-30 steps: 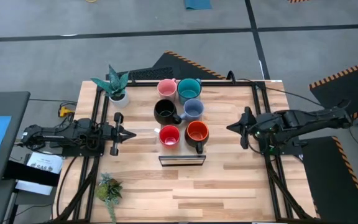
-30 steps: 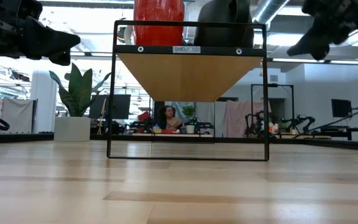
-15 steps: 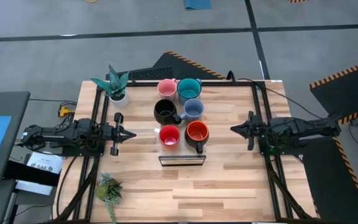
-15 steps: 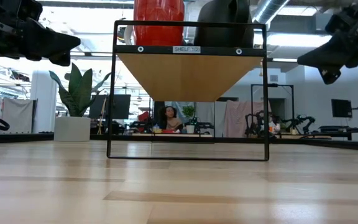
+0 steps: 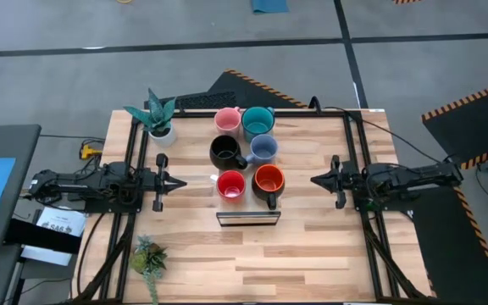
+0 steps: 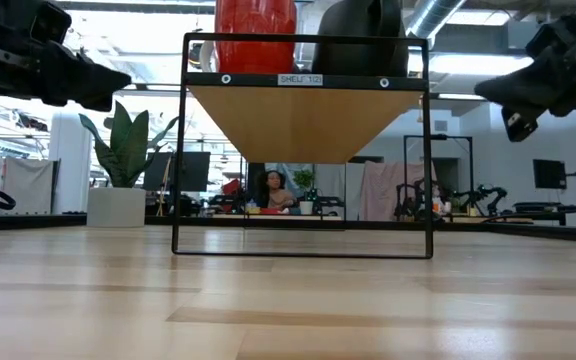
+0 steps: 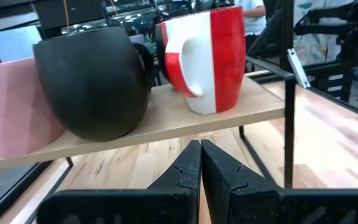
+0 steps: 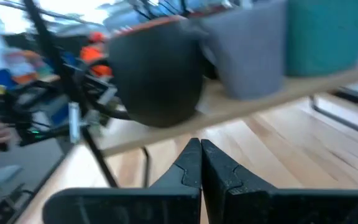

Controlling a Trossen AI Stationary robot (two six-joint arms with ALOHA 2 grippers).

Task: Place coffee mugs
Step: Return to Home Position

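On my low feed I can read one small white label [image 6: 299, 79] on the front rail of the shelf [image 6: 348, 79]: "SHELF", then digits, possibly 1/2, too small to be sure. On the high feed, a white tag [image 5: 56, 222] at the table's left edge seems to read "S46"

Our two arms, the left arm [image 5: 100, 185] and right arm [image 5: 405, 178], are both matte black all over: slim jointed segments with thin black cables trailing around the back ends. The left gripper [image 5: 179, 182] and right gripper [image 5: 314, 180] each have a short crossbar behind a pointy tip. Up close, the left fingers [image 7: 182, 177] are dark tapering wedges with little stepped notches, and the right fingers [image 8: 222, 174] look the same.
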